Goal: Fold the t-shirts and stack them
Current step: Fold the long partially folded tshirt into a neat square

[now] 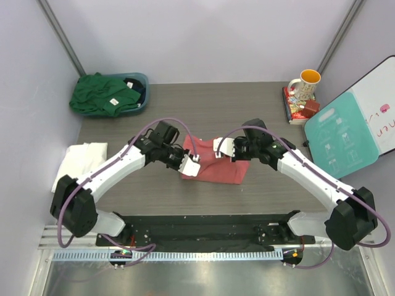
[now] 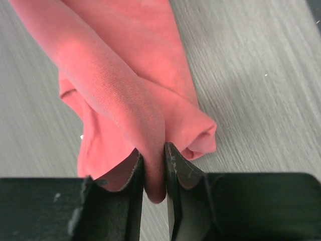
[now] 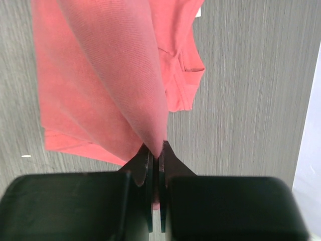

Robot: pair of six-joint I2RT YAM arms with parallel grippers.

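Below, grey woodgrain table, lilac walls

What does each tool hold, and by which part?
The coral-red t-shirt, by pinched folds: left tool at its left edge, right tool near its far edge.

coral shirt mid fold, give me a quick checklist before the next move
1. Left gripper on the coral-red t-shirt: ok, a fold sits between its fingers.
2. Right gripper on the same shirt: ok, pinched tight.
3. Rest of the shirt lying on the table: ok.
4. Shirt edges lined up: cannot tell.
5. White t-shirt waiting at the table's left edge: ok.
6. Dark green t-shirt folded: not ok, bunched on the teal tub.
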